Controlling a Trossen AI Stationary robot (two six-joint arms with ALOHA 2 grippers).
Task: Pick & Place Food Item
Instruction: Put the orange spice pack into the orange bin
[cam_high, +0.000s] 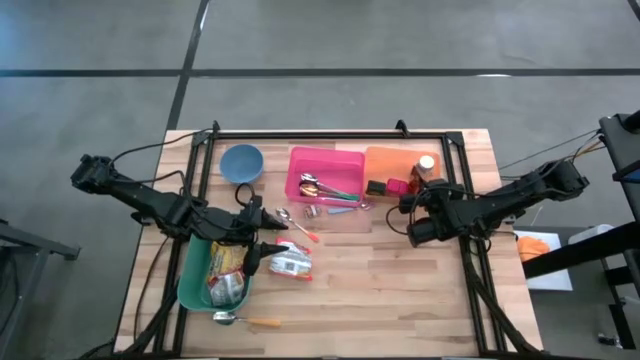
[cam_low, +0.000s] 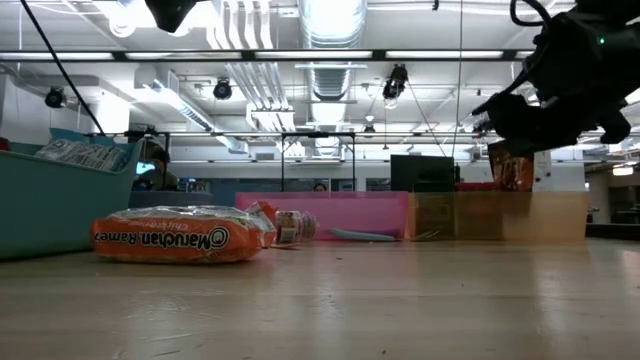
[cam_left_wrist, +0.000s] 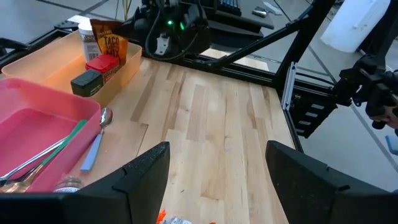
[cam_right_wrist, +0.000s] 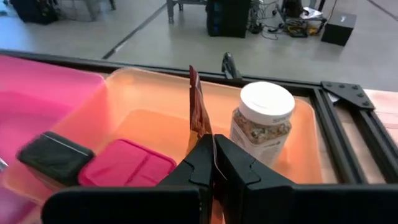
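Ramen, the orange crinkly plastic packet (cam_high: 291, 262), lies flat on the wooden table (cam_high: 400, 290) just beside the teal bin (cam_high: 192, 284), so I judge the placing not yet done. My left gripper (cam_high: 268, 232) hovers right above it, fingers spread and empty. My right gripper (cam_right_wrist: 212, 163) is closed on the brown taco-seasoning sachet (cam_right_wrist: 199, 112) over the orange tray (cam_right_wrist: 143, 99).

Grey floor (cam_high: 400, 40) with dark seams; bright ceiling lights (cam_low: 330, 15) overhead.
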